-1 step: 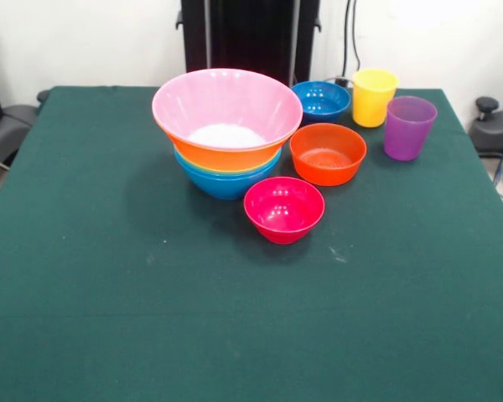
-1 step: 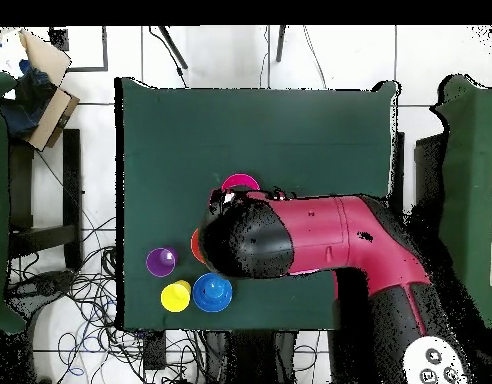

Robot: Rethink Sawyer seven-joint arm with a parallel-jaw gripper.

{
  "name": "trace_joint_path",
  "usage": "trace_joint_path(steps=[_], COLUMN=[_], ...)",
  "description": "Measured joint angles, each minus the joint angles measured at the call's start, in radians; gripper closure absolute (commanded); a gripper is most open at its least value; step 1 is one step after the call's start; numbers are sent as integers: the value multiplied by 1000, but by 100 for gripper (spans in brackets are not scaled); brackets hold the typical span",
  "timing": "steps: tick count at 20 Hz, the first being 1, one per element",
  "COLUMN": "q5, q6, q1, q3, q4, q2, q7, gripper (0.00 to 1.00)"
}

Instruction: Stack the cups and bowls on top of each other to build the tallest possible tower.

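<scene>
A matt dark green cloth covers the desk [image 1: 109, 293], faintly creased. The pink bowl [image 1: 226, 105], crimson bowl [image 1: 283, 209] and orange-red bowl [image 1: 327, 153] are glossy smooth plastic with bright highlights. The purple cup [image 1: 408, 127] looks translucent plastic, the yellow cup [image 1: 374, 97] opaque.

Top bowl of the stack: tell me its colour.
Pink: the top bowl sits nested in an orange one, clearest in the front view.

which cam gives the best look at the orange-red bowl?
Front view: the orange-red bowl shows whole, upright and empty, beside the stacked bowls. Overhead, the arm covers it; only an orange sliver shows at the arm's edge.
</scene>
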Motion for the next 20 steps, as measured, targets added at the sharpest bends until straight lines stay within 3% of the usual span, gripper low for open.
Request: trace_joint_path(steps=[9, 20], q5=[0, -4], q6=[0, 0], q1=[33, 140], q3=[-28, -76], q4=[-2, -16], q2=[0, 8], q7=[0, 1], gripper=[0, 0])
